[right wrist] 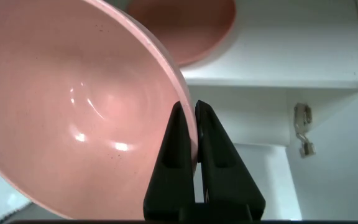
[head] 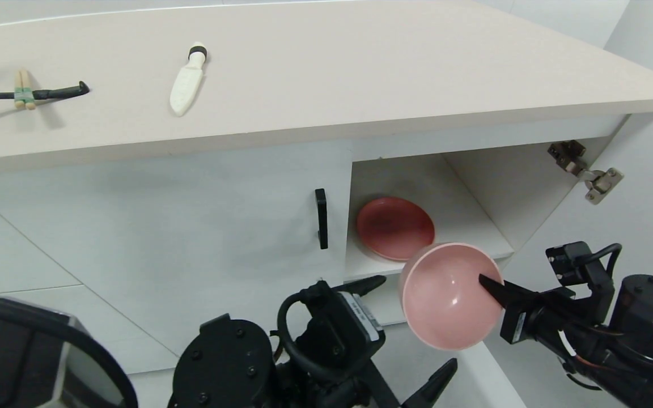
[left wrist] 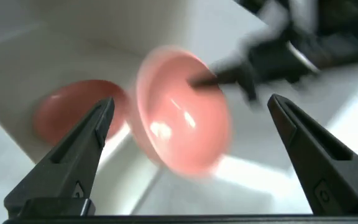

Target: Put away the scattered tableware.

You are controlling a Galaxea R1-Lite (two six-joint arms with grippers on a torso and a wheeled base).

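Head-view reading, hazards first. Could lose the pink bowl [head: 448, 294]: clamped only by a thin pinch on its rim, tipped almost on edge, hanging just outside the open cabinet [head: 508, 181] at about 5 o'clock in that view. Might pivot in so small a hold on any quick swing, or clip the shelf [head: 474, 232] edge on the way in. Could also knock the pink plate [head: 394, 228] lying on that shelf at the bowl's 11 o'clock (near, not touching). Worth watching the left gripper [head: 415, 321] too, just beside the bowl at its 8 o'clock.

Right gripper [head: 484, 279]: almost closed, fingers either side of the rim wall at the bowl's 3 o'clock, keeping it aloft. Left gripper: spread wide, holding nothing, touching nothing. Left to collect from the counter [head: 360, 68]: a white knife [head: 186, 85] at 11 o'clock; the black cable with short wooden pegs taped to it at 10 o'clock is not tableware.
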